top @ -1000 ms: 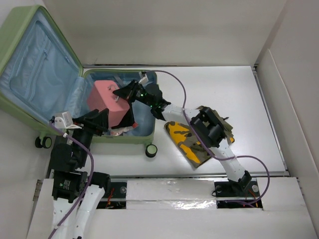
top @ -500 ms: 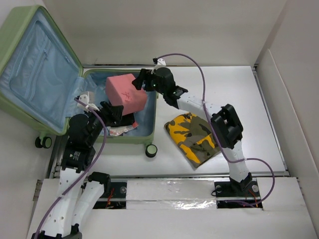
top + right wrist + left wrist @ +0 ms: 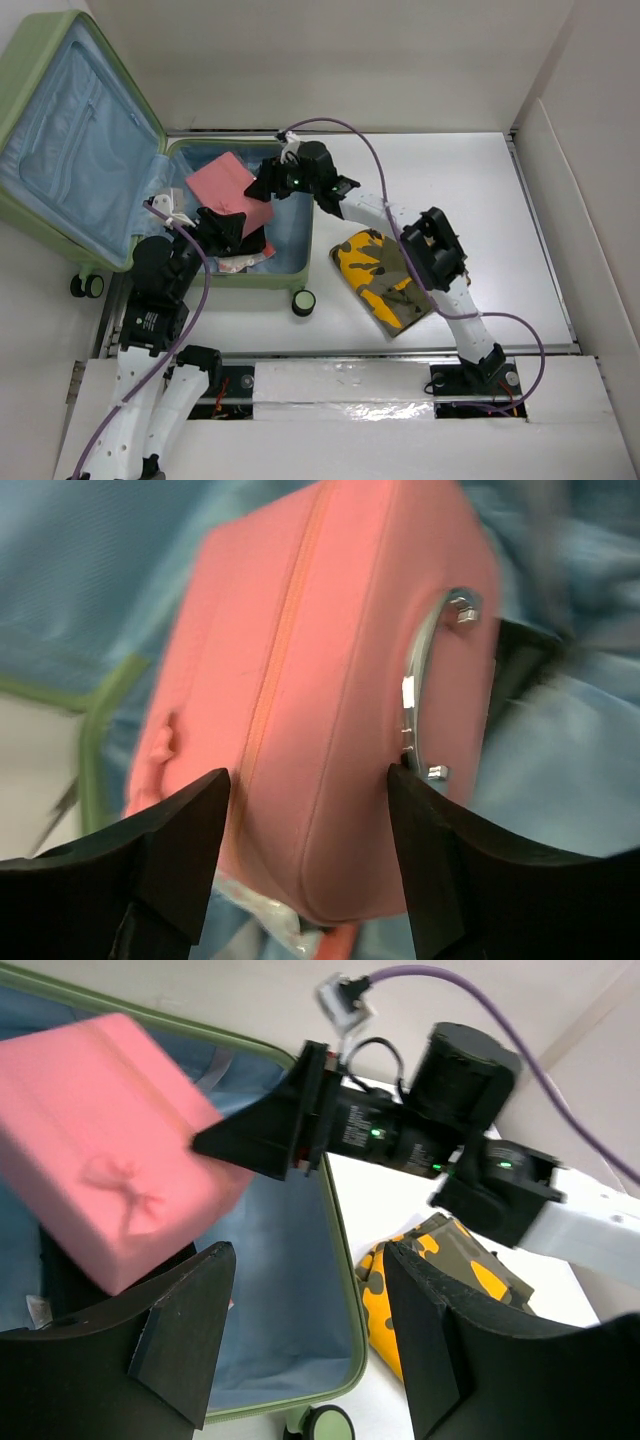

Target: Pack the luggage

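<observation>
The right claw [image 3: 300, 790] reaches in over the open luggage [image 3: 70, 150], its fingers spread wide in front of a pink case [image 3: 228, 185], with nothing gripped between them. The case sits tilted in the luggage, its metal handle [image 3: 425, 695] up against one of the fingers. Below the claw lies the luggage's pale blue lining, and beyond it the lid stands thrown back against the wall. The left claw [image 3: 305, 1290] sits just beneath and a little nearer than the pink case, fingers [image 3: 185, 1340] well apart with nothing between them, pointing up at the case and at the other claw. Back along the right arm, outside the green shell, a yellow camouflage cloth [image 3: 385, 285] lies on the table. A wheel [image 3: 303, 302] of the luggage sits beside it.
</observation>
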`<action>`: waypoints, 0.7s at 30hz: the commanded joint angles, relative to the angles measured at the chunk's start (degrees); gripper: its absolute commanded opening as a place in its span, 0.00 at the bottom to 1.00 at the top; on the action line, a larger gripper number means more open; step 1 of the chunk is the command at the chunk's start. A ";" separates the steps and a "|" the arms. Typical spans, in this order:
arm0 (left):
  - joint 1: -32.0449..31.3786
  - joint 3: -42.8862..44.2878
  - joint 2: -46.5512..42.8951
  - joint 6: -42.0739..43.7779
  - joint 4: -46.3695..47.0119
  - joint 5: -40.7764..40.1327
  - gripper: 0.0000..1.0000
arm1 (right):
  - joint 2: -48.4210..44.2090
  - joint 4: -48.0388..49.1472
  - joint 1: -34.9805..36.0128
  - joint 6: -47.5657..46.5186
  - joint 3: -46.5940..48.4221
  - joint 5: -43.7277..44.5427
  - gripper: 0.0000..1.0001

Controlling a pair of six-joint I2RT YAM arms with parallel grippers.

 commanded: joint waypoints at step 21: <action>0.15 6.50 1.91 -1.14 2.70 4.79 0.56 | -6.00 15.87 1.30 6.66 -4.58 -17.08 0.96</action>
